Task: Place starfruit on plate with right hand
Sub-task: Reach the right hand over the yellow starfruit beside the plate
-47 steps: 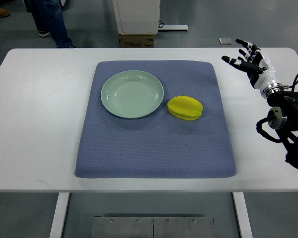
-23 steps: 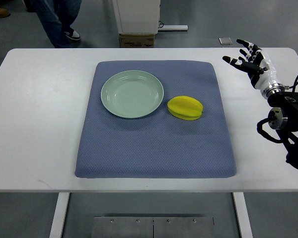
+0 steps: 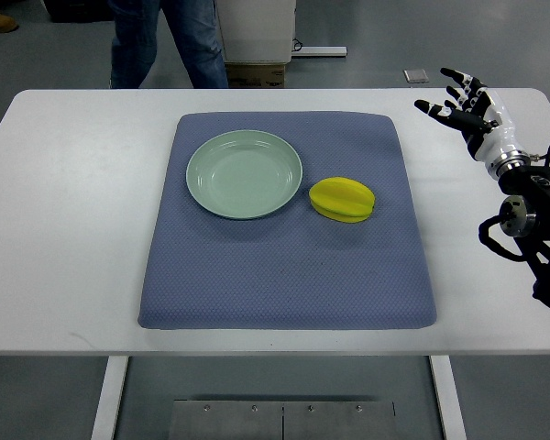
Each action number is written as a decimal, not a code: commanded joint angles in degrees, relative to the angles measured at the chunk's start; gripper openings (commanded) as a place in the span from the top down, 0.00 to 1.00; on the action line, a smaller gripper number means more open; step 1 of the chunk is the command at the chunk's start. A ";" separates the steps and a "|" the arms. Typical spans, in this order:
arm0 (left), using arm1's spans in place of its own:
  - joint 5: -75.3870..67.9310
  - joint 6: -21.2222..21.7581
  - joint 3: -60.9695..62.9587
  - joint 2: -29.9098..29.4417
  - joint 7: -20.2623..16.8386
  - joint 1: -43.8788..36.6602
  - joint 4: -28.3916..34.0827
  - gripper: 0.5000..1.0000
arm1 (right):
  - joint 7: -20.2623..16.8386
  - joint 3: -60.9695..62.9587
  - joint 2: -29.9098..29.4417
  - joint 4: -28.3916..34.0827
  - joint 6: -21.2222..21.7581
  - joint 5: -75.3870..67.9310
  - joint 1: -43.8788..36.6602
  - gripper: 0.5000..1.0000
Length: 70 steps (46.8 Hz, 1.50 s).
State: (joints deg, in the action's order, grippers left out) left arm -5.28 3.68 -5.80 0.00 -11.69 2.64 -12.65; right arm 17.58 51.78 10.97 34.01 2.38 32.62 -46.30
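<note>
A white table (image 3: 64, 211) carries a blue mat (image 3: 284, 266) lying left of the right hand (image 3: 467, 108). The green plate (image 3: 244, 173) sits farthest from it; the starfruit (image 3: 343, 199) lies just beside the plate, nearer the hand (fingers spread, holding nothing).

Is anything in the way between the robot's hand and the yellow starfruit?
Nothing visible is. The right hand hangs open over the white table's far right corner, and only bare tabletop and blue-grey mat lie between it and the yellow starfruit. The pale green round plate sits empty just left of the fruit.
</note>
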 commanded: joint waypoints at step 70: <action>0.01 0.01 0.00 0.00 0.00 0.00 0.00 0.00 | 2.46 -42.20 10.39 18.55 1.22 21.17 -10.48 0.00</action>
State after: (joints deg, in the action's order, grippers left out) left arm -5.27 3.69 -5.82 0.00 -11.69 2.64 -12.66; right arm 20.50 9.60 21.44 53.45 3.60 53.75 -56.86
